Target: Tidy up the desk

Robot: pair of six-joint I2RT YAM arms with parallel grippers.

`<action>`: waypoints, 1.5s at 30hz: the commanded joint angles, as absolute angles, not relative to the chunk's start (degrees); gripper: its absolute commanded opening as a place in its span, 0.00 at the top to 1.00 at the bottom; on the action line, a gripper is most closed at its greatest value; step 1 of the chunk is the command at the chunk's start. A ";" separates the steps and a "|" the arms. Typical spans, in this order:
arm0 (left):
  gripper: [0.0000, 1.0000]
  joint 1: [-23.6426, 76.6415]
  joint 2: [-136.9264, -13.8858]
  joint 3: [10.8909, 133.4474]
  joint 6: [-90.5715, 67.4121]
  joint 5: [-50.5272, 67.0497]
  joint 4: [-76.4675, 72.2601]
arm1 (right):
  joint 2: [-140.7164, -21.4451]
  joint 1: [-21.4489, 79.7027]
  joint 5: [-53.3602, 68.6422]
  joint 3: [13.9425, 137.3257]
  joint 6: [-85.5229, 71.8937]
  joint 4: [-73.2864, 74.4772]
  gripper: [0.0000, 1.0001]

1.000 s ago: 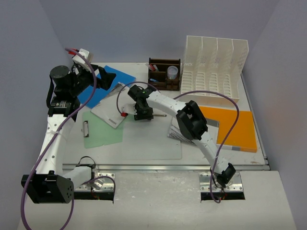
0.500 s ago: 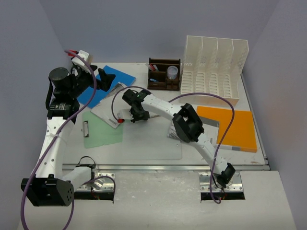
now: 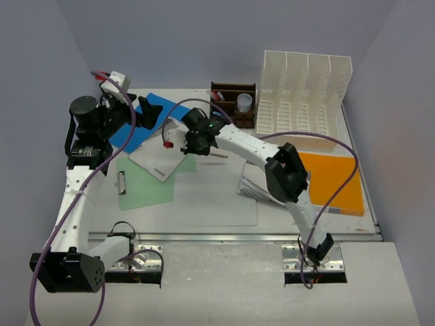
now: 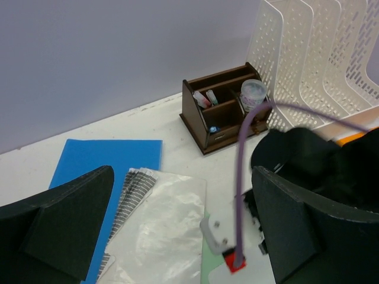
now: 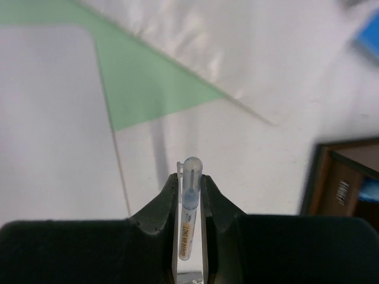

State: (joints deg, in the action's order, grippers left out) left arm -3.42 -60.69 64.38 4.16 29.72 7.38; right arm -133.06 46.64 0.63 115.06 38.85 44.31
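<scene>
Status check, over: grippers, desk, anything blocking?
Left gripper open, above blue folder. Right gripper shut on pen, lifted near brown organizer. Desk cluttered: folders, loose papers. Nothing seen between pen and organizer.

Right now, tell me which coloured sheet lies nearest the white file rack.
The orange sheet, right in front of the file rack; the blue sheet and green sheet lie on the left side.

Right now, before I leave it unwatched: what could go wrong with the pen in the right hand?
1. The pen is pinched only at the tips of the right hand, so it may twist or slip.
2. The pen organizer is already partly full; the pen could knock the clear cup.
3. The purple cable hangs close before the open left hand and might snag.
</scene>
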 commanded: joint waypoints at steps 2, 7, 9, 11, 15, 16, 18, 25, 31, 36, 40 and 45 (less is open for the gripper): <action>0.00 -3.69 -62.32 65.84 -1.94 30.58 8.88 | -114.87 38.55 6.06 109.31 16.79 18.80 1.00; 0.00 -3.59 -65.97 67.23 -8.46 31.27 8.22 | -107.44 26.70 8.80 98.56 -1.89 -3.64 1.00; 0.00 -3.55 -65.87 65.50 -10.54 31.37 5.73 | -106.14 24.38 6.10 96.02 -2.65 -9.34 1.00; 0.00 -3.54 -66.14 64.16 -12.46 30.50 3.14 | -106.78 23.20 4.20 95.98 -3.59 -13.81 1.00; 0.00 -3.66 -67.86 63.53 -14.41 29.61 1.24 | -109.53 22.18 4.27 95.83 -4.23 -22.35 1.00; 0.00 -3.62 -68.25 63.74 -14.41 29.49 1.23 | -110.05 22.09 4.69 95.88 -4.49 -23.98 1.00; 0.00 -3.60 -69.07 63.92 -14.23 28.60 0.97 | -112.00 22.06 5.28 96.19 -5.75 -25.78 1.00; 0.00 -3.69 -70.93 64.10 -13.30 26.57 0.97 | -118.05 22.06 5.68 96.87 -4.50 -32.47 1.00; 0.00 -3.69 -71.63 63.18 -12.56 26.10 -1.51 | -122.29 22.06 4.14 96.43 -1.84 -38.50 1.00; 0.00 -3.69 -71.92 62.21 -11.04 25.21 -2.20 | -125.28 22.06 4.24 97.81 -0.84 -40.89 1.00; 0.00 -3.78 -72.07 61.69 -10.45 24.69 -2.20 | -127.85 21.97 4.04 99.05 -0.31 -41.70 1.00; 0.00 -3.87 -72.16 61.26 -9.60 24.33 -2.11 | -130.44 21.97 4.04 98.88 2.56 -43.73 1.00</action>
State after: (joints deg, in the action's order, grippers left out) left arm -3.44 -72.39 61.31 -10.87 24.93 1.08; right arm -129.47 22.22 4.89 96.36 0.06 -37.78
